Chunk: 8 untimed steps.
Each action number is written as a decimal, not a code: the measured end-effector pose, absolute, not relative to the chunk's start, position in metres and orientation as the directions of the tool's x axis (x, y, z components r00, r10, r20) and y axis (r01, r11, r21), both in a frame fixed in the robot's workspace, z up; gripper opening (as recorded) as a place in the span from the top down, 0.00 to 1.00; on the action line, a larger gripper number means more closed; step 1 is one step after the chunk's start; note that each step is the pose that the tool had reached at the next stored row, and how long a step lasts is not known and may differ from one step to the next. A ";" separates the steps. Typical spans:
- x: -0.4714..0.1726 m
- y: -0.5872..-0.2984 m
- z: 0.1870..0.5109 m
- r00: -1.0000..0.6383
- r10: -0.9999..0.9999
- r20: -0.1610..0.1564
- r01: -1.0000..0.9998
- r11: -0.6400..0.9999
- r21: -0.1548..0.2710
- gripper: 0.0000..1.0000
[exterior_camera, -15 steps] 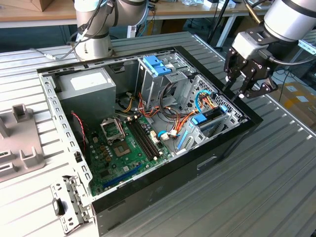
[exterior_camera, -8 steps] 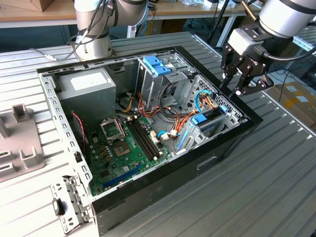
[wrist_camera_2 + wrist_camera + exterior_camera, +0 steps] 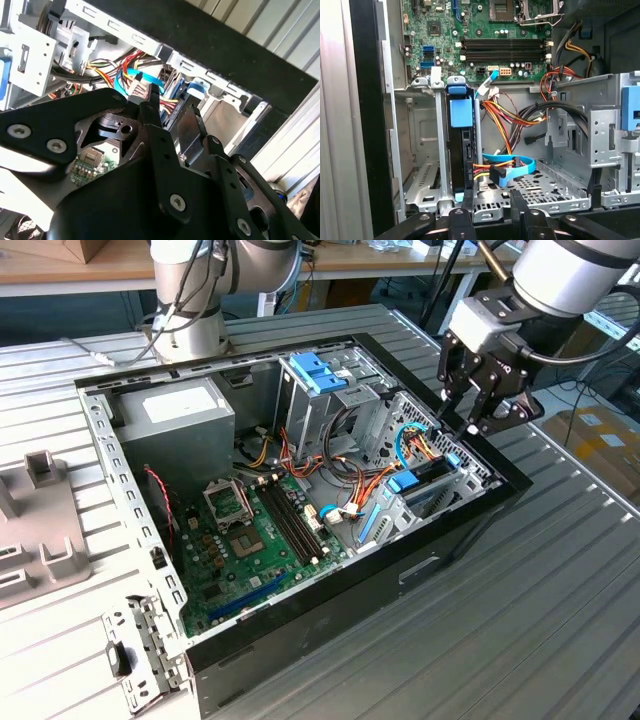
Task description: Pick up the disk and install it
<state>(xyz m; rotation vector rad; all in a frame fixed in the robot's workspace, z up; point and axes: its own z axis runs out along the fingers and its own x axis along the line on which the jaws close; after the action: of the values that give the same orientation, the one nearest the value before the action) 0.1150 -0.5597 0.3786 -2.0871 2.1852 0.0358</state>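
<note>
Exterior view: hovering over the open computer case [image 3: 150, 560] at its right end, gripper [image 3: 468, 408] pointing down with fingers spread and gripping nothing. Sitting on edge in the drive bay [image 3: 422, 170] just below, the disk [image 3: 461, 145], blue end tab [image 3: 460, 111] facing up, seemingly slotted in already though perhaps not fully seated. Judging the step: pressing squarely on the tab, staying clear of the thin blue cable [image 3: 512, 167] and orange wires [image 3: 500, 112] beside it. Reaching in from the far right, arm [image 3: 575, 270] angling downward.
</note>
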 end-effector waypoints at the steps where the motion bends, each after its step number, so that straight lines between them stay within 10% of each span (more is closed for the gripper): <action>1: 0.113 -0.560 0.378 -0.042 -0.994 -0.103 -0.997 0.049 -0.065 0.58; 8: 0.107 -0.559 0.373 -0.037 -0.997 -0.062 -0.997 0.041 -0.067 0.58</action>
<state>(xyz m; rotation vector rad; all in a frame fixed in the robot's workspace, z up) 0.1075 -0.5588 0.3729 -2.1144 2.1988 -0.0086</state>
